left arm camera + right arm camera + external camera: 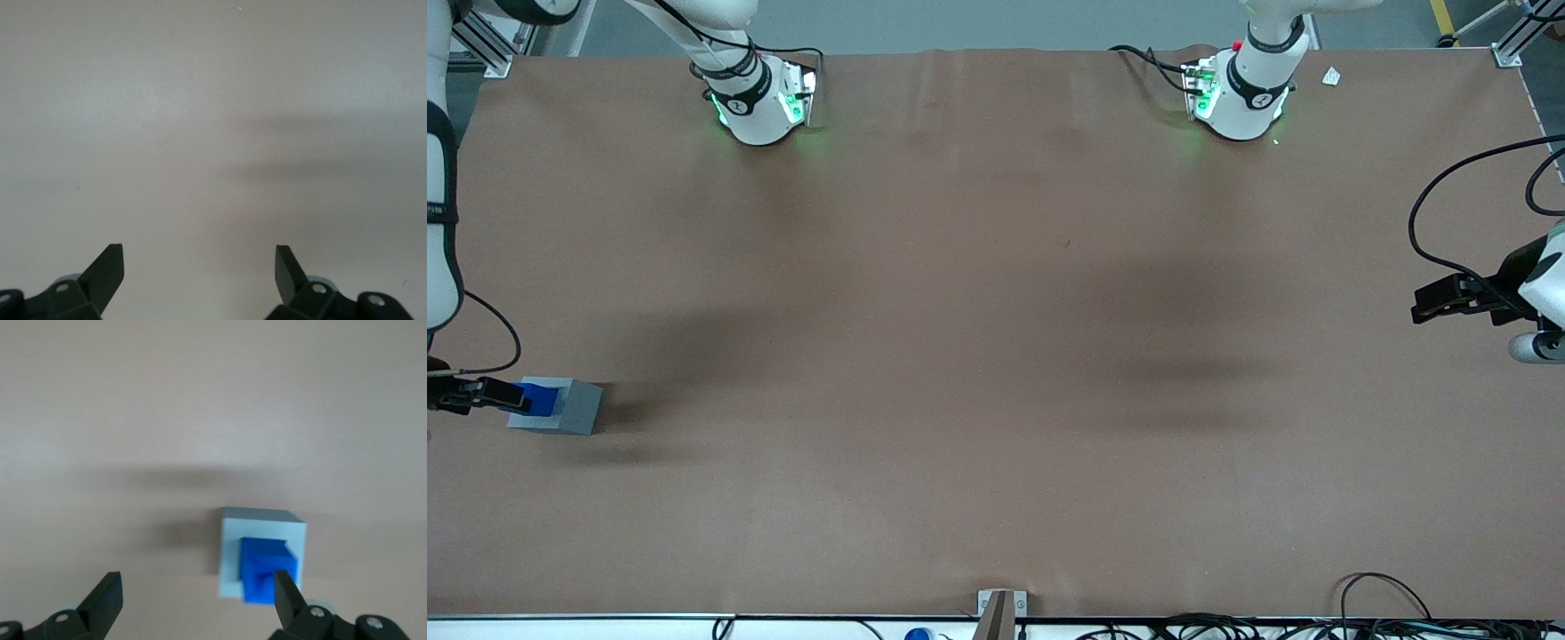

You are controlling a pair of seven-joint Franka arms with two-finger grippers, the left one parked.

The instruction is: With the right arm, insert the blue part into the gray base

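Note:
The gray base (574, 411) stands on the brown table at the working arm's end. The blue part (541, 397) sits in its top recess and sticks up above it. The right arm's gripper (503, 396) hangs well above and to one side of the pair, close to the table's end edge. In the right wrist view the gripper (197, 577) is open with the blue part well below its fingers. One fingertip (285, 590) overlaps the edge of the blue part (263, 570), which stands in the gray base (230, 553).
Both arm bases (760, 98) (1240, 98) stand at the table's edge farthest from the front camera. A metal bracket (1000, 609) and loose cables (1387, 613) lie along the nearest edge. The parked arm's gripper (1449, 298) hangs over its end.

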